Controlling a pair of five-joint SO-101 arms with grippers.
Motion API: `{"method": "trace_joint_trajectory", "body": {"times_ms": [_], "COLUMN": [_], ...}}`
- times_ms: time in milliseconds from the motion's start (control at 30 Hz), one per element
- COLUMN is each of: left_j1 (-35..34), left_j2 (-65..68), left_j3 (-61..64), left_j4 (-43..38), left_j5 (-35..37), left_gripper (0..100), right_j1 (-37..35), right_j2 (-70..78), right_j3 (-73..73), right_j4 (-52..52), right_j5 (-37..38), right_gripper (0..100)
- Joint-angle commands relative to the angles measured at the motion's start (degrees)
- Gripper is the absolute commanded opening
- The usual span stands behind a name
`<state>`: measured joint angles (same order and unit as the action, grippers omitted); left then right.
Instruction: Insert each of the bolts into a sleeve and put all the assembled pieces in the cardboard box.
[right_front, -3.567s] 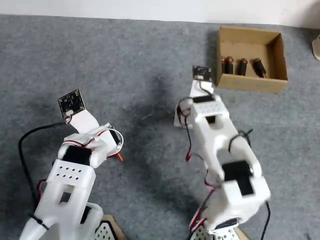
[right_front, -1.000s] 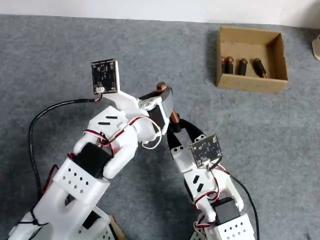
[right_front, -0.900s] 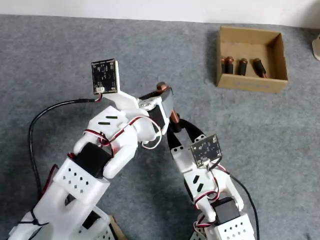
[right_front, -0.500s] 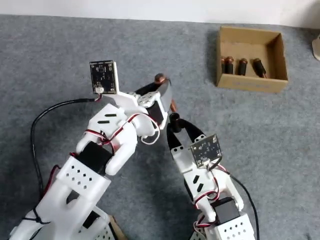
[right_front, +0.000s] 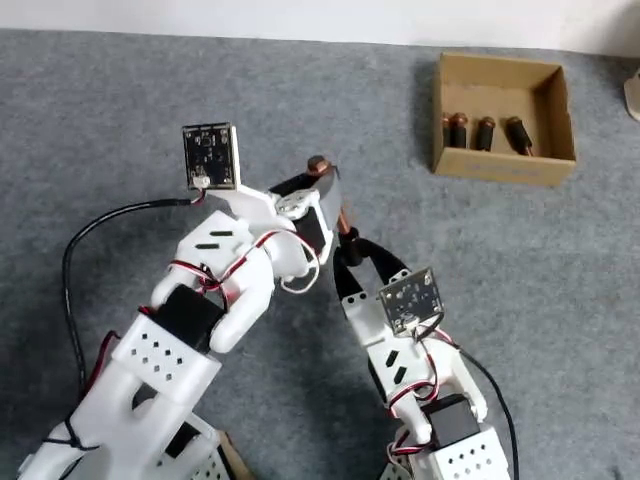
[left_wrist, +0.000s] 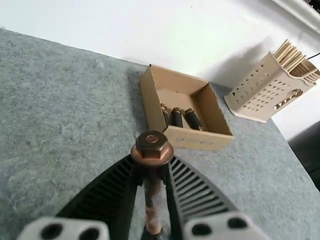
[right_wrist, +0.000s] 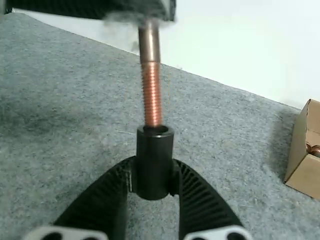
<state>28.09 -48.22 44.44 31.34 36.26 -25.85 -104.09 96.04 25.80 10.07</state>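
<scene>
My left gripper is shut on a copper bolt, hex head up and thread pointing down toward the other arm. In the high view the bolt's head sits at the left gripper, mid-table. My right gripper is shut on a black sleeve, held upright. The bolt's threaded tip just enters the sleeve's mouth. The cardboard box stands at the back right with four assembled pieces lying inside.
Grey carpet covers the table. A beige slotted holder stands beyond the box by the white wall. A cable trails from the left arm.
3.6 s ago the arms were apart. Since a second ago the left gripper lifted the bolt slightly away, then came back down so the tip meets the sleeve.
</scene>
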Motion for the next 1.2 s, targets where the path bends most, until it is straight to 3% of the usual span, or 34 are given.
{"method": "trace_joint_trajectory", "body": {"times_ms": [0, 567, 733, 867, 1000, 1167], "left_j1": [2.5, 6.2, 6.5, 6.0, 6.5, 6.0], "left_j2": [-0.6, -2.5, -7.0, -10.1, -14.0, -16.4], "left_j3": [-0.8, -1.5, 2.3, 6.7, 12.4, 13.0], "left_j4": [2.1, 8.2, 7.8, 2.6, -1.4, 1.1], "left_j5": [-0.3, -0.2, -0.5, -3.0, -10.0, -8.9], "left_gripper": [1, 1, 1, 2, 19, 38], "right_j1": [-0.7, -0.7, -0.7, -0.7, -0.7, -0.7], "right_j2": [-1.3, -1.3, -1.3, -1.3, -1.3, -1.3], "right_j3": [4.7, 4.8, 4.8, 4.8, 4.8, 4.8], "right_j4": [-1.5, -1.5, -1.5, -1.5, -1.5, -1.5], "right_j5": [0.4, 0.4, 0.4, 0.4, 0.4, 0.4], "right_gripper": [0.5, 0.5, 0.5, 0.5, 0.5, 0.5]}}
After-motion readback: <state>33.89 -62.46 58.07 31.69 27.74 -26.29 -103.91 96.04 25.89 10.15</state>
